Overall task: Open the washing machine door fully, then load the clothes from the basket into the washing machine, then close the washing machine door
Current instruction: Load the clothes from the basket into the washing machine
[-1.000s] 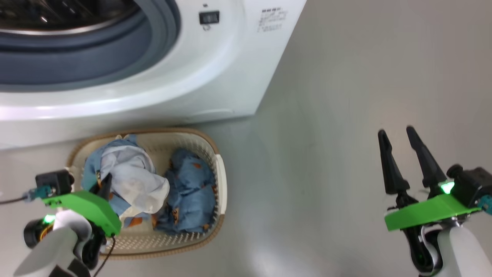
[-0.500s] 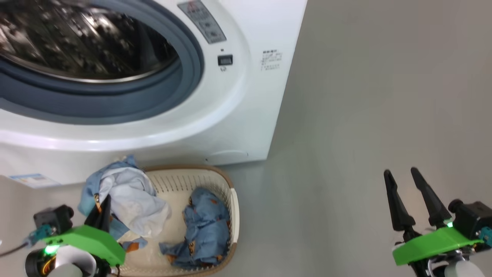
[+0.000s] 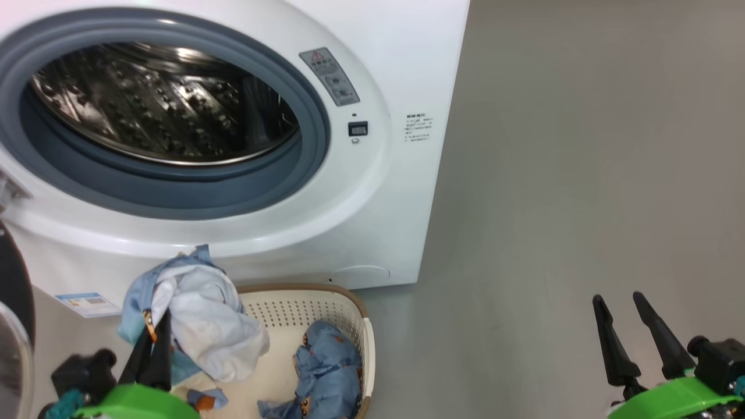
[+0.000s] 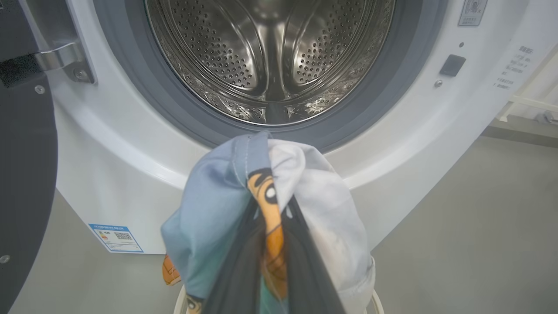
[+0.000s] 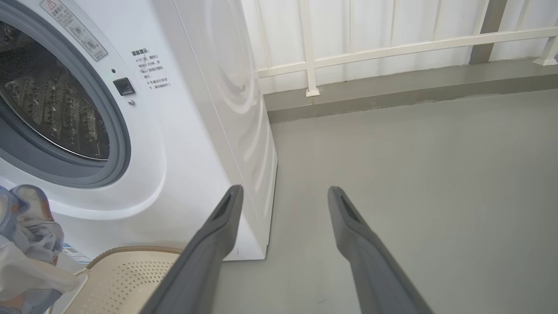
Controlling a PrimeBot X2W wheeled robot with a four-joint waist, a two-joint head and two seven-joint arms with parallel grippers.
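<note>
The white washing machine stands with its steel drum exposed. Its black-rimmed door is swung out to the left. My left gripper is shut on a light blue and white garment of the clothes. It holds the garment bunched above the basket's left side, just below the drum's grey ring. Another blue bear-print garment lies in the cream basket. My right gripper stands open over bare floor at the lower right, holding nothing.
Grey floor stretches to the right of the machine. A white railing on a low kerb runs behind it. A blue label sticker sits low on the machine's front, and the basket stands right against that front.
The head camera has tilted up, bringing the drum into view. My left gripper has lifted the garment up out of the basket toward the opening. The right gripper stays open.
</note>
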